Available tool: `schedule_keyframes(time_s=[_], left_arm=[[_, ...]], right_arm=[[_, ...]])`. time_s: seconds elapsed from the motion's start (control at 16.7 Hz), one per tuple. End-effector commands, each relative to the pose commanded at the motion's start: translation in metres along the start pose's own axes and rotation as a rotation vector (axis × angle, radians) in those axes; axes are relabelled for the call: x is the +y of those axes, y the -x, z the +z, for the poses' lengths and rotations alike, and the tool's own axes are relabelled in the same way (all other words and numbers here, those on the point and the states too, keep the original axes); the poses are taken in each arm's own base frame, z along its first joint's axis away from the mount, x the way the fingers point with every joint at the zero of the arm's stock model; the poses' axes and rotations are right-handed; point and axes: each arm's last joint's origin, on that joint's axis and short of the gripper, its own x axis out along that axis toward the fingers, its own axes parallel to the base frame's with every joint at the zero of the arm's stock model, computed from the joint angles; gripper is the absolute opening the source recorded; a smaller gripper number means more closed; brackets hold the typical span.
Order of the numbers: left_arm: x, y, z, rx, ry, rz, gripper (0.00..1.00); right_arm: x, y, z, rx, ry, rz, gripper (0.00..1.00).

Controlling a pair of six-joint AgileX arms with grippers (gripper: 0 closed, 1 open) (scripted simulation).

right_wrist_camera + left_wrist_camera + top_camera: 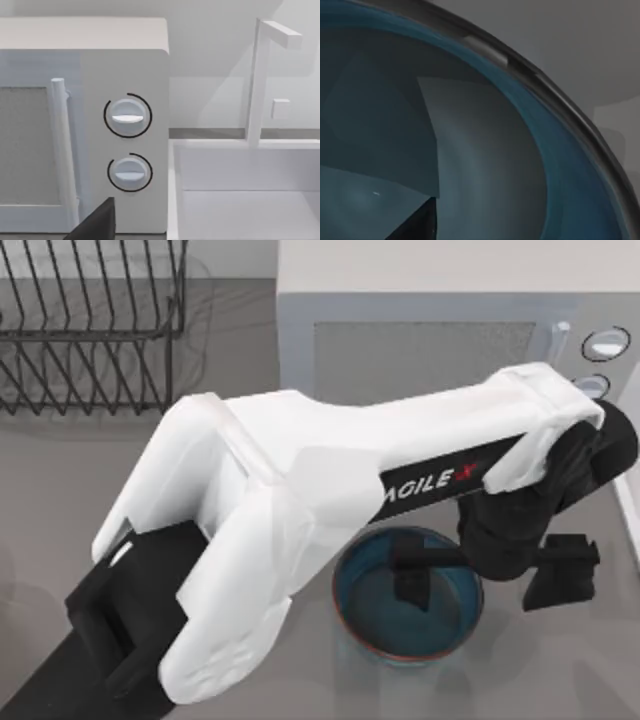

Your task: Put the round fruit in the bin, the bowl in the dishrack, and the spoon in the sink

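The left claw (487, 573) straddles the bowl's (365, 625) right rim, fingers wide. Bowl step: next, close, then lift toward the dishrack (90, 325) far left.

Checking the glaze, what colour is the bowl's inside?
Glossy blue-teal, clearest in the top view: bowl.

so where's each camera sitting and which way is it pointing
Top view: above the table, looking down at the left arm, its pincer over the bowl.
Left wrist view: close above the bowl, facing in; a dark fingertip shows.
Right wrist view: faces the microwave and sink.
Top and left wrist share the bowl.
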Motion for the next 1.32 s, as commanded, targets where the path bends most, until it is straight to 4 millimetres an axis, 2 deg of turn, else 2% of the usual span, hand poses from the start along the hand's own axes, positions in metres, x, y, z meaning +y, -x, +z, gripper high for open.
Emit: schedule_keyframes(time_s=[0.72,1.32], left_arm=[[0.0,0.0,0.0,0.0,0.0,0.0,0.02],[0.0006,0.0016,0.0003,-0.001,0.0,-0.001,0.0]], right_arm=[[0.0,0.0,0.0,0.0,0.0,0.0,1.0],[0.0,0.0,0.0,0.0,0.0,0.0,1.0]])
